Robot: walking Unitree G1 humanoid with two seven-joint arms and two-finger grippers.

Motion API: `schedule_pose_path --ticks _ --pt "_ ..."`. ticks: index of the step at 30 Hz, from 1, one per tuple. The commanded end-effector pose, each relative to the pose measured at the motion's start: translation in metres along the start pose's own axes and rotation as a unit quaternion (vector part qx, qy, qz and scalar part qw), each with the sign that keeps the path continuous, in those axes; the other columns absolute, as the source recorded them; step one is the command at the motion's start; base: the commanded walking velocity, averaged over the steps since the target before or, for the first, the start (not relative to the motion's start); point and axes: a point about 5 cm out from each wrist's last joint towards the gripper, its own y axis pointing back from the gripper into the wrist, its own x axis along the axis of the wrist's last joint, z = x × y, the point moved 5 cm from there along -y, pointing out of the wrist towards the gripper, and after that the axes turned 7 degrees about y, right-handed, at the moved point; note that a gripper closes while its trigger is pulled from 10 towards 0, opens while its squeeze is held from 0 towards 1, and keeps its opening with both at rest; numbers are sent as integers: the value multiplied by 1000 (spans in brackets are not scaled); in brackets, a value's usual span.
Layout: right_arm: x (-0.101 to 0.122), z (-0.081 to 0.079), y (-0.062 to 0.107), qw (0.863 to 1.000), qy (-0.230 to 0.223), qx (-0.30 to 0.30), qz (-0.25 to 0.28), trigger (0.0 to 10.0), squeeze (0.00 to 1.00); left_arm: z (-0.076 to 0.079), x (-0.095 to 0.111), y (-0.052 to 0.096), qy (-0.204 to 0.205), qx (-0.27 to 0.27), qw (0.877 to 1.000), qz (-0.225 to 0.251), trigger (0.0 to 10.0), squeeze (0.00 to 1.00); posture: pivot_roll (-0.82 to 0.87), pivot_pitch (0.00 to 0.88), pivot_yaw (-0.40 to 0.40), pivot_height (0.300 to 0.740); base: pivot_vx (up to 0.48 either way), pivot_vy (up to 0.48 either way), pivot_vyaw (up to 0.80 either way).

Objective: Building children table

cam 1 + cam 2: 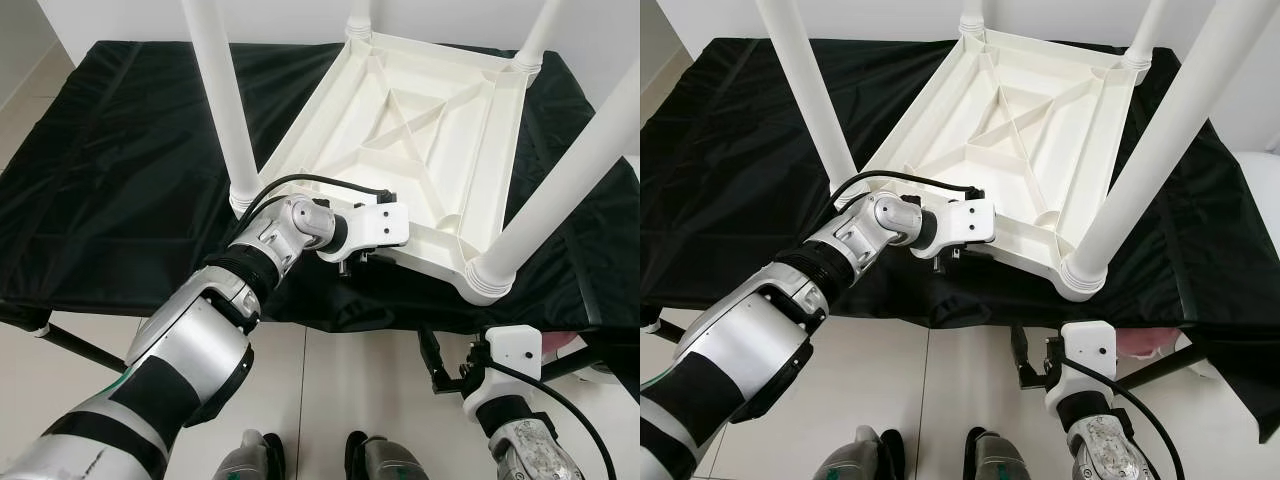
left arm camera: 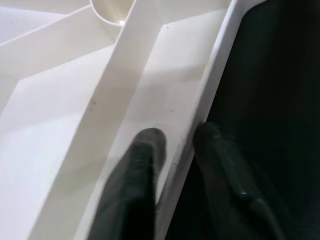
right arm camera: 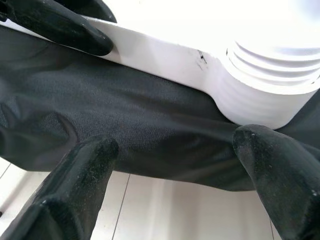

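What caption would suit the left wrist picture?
Left claw straddles the rim of the upturned white table, beside the black cloth.

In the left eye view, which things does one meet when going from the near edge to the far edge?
Robot's feet → right tool below the cloth edge → left tool gripping the near rim → white upturned table top → far leg of the table.
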Motion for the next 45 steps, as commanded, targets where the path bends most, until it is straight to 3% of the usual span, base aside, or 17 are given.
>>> schedule_pose_path --ticks 1,4,6,10,19,21,23,25,26,27,30,31,32,34,39,44,45 --pt "2 -1 0 1000 -5 -1 2 10000 0 10 -17 -1 -13 -28 999 -35 0 0 -152 186 70 740 0 0 0" --pt "4 -1 -1 1000 -6 -2 6 10000 0 12 -17 2 -64 -44 996 -44 0 0 -149 186 69 740 0 0 0" --pt "4 -1 -1 1000 -6 -2 6 10000 0 12 -17 2 -64 -44 996 -44 0 0 -149 186 69 740 0 0 0" --pt "7 -1 -6 1000 -7 -1 14 10000 0 8 -13 5 -151 -48 986 -60 0 0 -143 181 64 740 0 0 0" --pt "10 -1 -11 1000 -8 -3 21 10000 0 -15 18 9 -178 29 984 -3 0 0 -142 174 60 740 0 0 0" --pt "10 -1 -12 1000 -8 -2 21 10000 0 -17 26 10 -155 36 987 25 0 0 -140 172 58 740 0 0 0" --pt "10 -2 -13 1000 -9 -2 22 10000 0 -26 48 15 -99 60 989 97 0 0 -141 172 57 740 0 0 0" --pt "11 -2 -14 1000 -9 -2 23 10000 0 -35 67 22 -43 81 982 167 0 0 -141 172 57 740 0 0 0" --pt "11 -2 -14 1000 -9 -2 23 10000 0 -35 67 22 -43 81 982 167 0 0 -141 172 57 740 0 0 0" --pt "11 -2 -14 1000 -10 -3 23 10000 0 -43 78 29 5 98 971 217 0 0 -141 172 57 740 0 0 0" --pt "11 -2 -14 1000 -10 -3 23 10000 0 -49 85 34 36 107 962 248 0 0 -149 175 56 740 0 0 0" --pt "13 -3 -14 1000 -13 -2 25 10000 0 -60 101 50 106 106 932 329 0 0 -159 177 52 740 0 0 0" --pt "13 -3 -14 1000 -13 -2 25 10000 0 -60 101 50 106 106 932 329 0 0 -159 177 52 740 0 0 0" --pt "13 -3 -14 1000 -14 -1 26 10000 0 -66 112 64 146 86 906 389 0 0 -164 177 51 740 0 0 0" --pt "15 9 -28 999 -12 -31 30 10000 0 -61 120 77 158 28 884 439 0 0 -172 175 56 740 0 0 0" --pt "24 20 -43 998 -5 -48 45 10000 0 -55 115 72 159 16 887 433 0 0 -168 172 51 740 0 0 0" --pt "31 22 -49 997 -4 -48 56 10000 0 -51 109 64 140 28 904 404 0 0 -163 169 46 740 0 0 0"
